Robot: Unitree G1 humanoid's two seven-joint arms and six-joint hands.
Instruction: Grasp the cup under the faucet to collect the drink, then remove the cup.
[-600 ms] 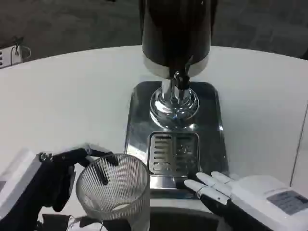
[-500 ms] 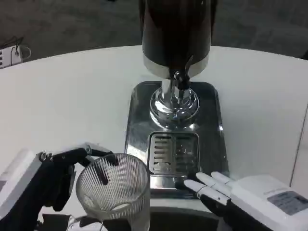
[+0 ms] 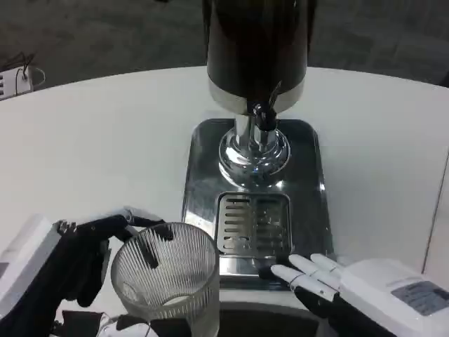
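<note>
A clear ribbed cup [image 3: 167,279] stands at the bottom left, to the left of the dispenser's drip grate [image 3: 253,223]. My left hand [image 3: 66,270] grips the cup, with dark fingers curled around its left and far side. The dark drink dispenser [image 3: 257,49] stands at the back, its faucet [image 3: 262,116] above the shiny steel base [image 3: 204,175]. My right hand [image 3: 351,289] rests at the bottom right with its fingers stretched out toward the front edge of the base, holding nothing.
White table [image 3: 105,147] spreads to the left and right of the dispenser. A small white object with a cable [image 3: 17,78] lies at the far left edge. The table's rim curves along the back.
My right hand has stayed in nearly the same spot. The cup and left hand have barely moved.
</note>
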